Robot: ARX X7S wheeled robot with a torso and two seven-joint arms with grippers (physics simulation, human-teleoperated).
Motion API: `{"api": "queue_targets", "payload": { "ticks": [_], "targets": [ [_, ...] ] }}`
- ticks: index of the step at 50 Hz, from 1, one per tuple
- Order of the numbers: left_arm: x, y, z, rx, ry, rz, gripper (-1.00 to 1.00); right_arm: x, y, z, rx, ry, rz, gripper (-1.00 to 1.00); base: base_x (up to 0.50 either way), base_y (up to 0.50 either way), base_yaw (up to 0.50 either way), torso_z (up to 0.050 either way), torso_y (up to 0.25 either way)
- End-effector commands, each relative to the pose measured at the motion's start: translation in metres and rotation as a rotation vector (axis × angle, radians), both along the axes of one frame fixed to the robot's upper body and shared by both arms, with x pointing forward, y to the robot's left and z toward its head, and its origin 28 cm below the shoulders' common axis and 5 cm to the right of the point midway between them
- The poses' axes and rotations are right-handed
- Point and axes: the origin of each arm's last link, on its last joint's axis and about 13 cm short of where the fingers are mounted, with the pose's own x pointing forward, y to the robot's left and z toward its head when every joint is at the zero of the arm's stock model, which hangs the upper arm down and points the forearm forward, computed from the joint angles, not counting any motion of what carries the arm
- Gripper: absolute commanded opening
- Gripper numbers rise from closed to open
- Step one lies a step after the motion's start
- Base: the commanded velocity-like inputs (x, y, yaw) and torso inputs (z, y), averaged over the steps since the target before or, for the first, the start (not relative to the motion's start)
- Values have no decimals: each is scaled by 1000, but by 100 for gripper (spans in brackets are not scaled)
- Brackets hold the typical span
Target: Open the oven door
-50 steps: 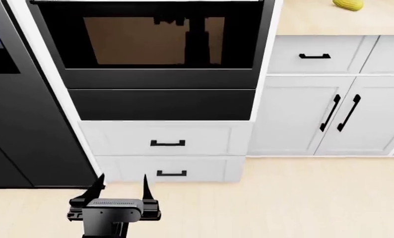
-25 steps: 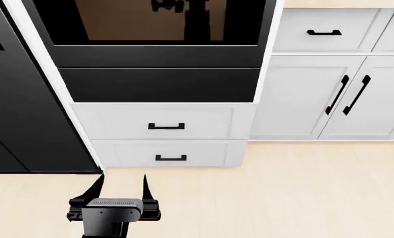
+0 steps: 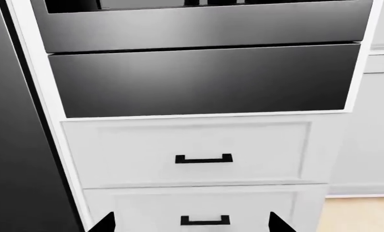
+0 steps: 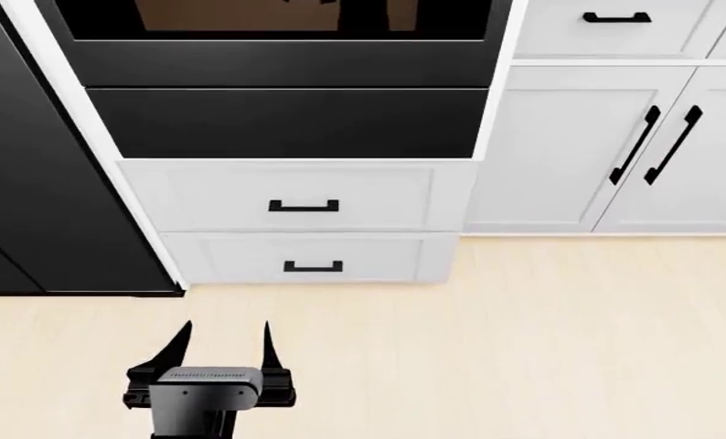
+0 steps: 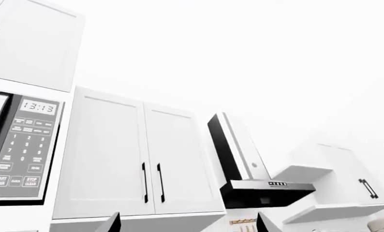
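Note:
Only the lower strip of the oven door (image 4: 290, 59) shows at the top of the head view, with a sliver of its brown-tinted window (image 4: 265, 13); its bar handle is out of view. In the left wrist view the oven door (image 3: 205, 29) sits above a plain black panel (image 3: 205, 79). My left gripper (image 4: 227, 327) hangs open and empty over the floor, well below and in front of the oven; its fingertips (image 3: 105, 224) frame the lower drawer. My right gripper (image 5: 188, 224) is open and empty, pointing up at the wall cabinets.
A plain black windowless panel (image 4: 290, 123) lies under the oven door, then two white drawers (image 4: 302, 197) with black handles. Black refrigerator doors (image 4: 34, 183) stand at left, white cabinet doors (image 4: 582, 146) at right. A microwave keypad (image 5: 18, 145) and range hood (image 5: 257, 188) show up high.
The head view has dropped: the oven and cabinets have slid up the picture, and most of the window has left the frame. My left gripper keeps its place and stays open.

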Motion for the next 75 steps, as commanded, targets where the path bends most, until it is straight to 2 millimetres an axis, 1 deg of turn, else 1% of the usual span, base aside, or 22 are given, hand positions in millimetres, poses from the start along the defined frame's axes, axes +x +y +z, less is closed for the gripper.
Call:
{"api": "queue_targets", "payload": {
  "ticks": [1,10,75],
  "targets": [
    [0,0,1,-9,-11,3,100,-1,1,0,-8,0,-1,100,0,0,0,0,0],
    [0,0,1,-5,-10,5,100,-1,1,0,-7,-4,7,100,0,0,0,0,0],
    [1,0,0,-2,-8,9,100,-3,2,0,-8,-14,29,100,0,0,500,0,0]
  ]
}}
